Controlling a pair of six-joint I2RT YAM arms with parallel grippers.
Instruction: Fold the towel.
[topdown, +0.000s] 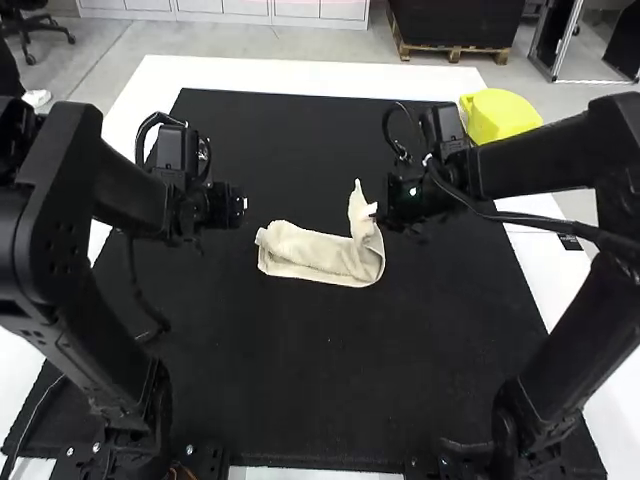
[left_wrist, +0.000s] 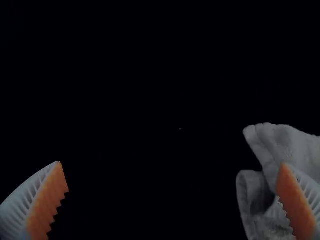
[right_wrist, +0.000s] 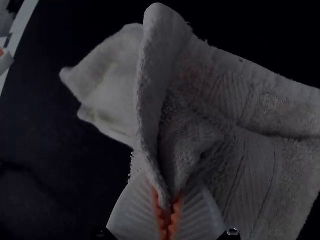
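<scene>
The cream towel (topdown: 320, 255) lies in a bunched, folded strip on the black mat, its right end raised. At that raised end is my right gripper (topdown: 376, 211). In the right wrist view, the right gripper (right_wrist: 168, 200) is shut on an edge of the towel (right_wrist: 240, 110), pinching a fold. My left gripper (topdown: 238, 205) is left of the towel, apart from its left end. Wide apart in the left wrist view, the left gripper (left_wrist: 172, 164) has one finger overlapping the view of the towel (left_wrist: 260, 190), with nothing between its fingers.
A black mat (topdown: 300, 380) covers most of the white table (topdown: 300, 72). A yellow object (topdown: 500, 115) stands at the back right, behind the right arm. Cables hang beside both arms.
</scene>
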